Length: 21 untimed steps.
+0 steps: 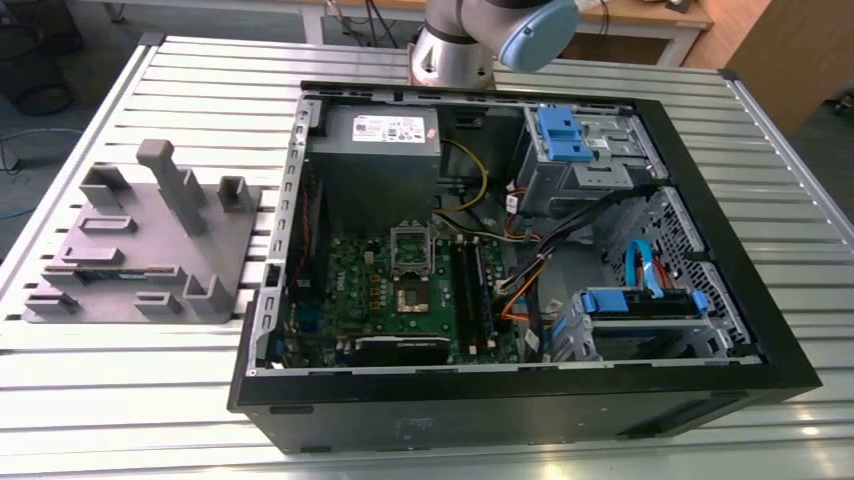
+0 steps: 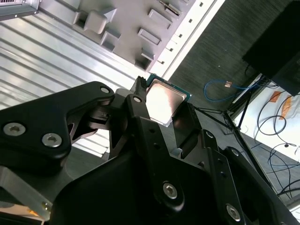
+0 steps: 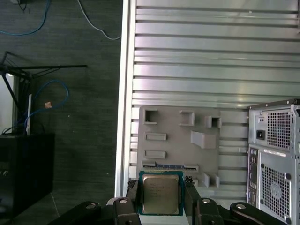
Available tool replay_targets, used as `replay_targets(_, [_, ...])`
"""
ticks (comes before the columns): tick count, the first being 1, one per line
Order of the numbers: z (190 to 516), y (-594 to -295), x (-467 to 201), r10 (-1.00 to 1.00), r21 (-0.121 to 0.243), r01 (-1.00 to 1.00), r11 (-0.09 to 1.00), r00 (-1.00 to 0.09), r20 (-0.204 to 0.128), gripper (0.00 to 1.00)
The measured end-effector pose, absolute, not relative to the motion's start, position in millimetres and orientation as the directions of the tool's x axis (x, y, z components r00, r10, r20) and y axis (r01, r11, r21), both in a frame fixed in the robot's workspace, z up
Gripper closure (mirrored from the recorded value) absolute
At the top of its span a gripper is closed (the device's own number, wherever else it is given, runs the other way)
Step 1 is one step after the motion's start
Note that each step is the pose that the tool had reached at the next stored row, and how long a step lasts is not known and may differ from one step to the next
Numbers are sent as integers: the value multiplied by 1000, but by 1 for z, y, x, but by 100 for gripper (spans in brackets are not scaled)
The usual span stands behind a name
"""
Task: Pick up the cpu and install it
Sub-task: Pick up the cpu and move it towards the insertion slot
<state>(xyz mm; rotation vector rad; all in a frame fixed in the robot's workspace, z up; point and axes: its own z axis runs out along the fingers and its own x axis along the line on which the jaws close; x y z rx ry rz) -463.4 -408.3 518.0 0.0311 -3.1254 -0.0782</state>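
The ribbed aluminium tabletop (image 1: 147,400) carries an open black tower computer case (image 1: 467,425) (side panel off, green motherboard (image 1: 360,300) exposed). At the exterior view's left, it also carries a grey moulded parts fixture (image 1: 134,240). In the first wrist view, the black gripper (image 3: 161,202) has its fingers (image 3: 191,199) clamped on two opposite edges of the small flat square silver-topped cpu (image 3: 161,193). The chip is held in the air, apart from the fixture.

print on cpu (image 3: 161,194), label (image 1: 384,128) on power supply (image 1: 374,190), neither legible
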Motion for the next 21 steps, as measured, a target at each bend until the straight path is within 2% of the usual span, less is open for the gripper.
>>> replay_targets(21, [536,-408,-463,-20,50,-20,999,-1000,15,53])
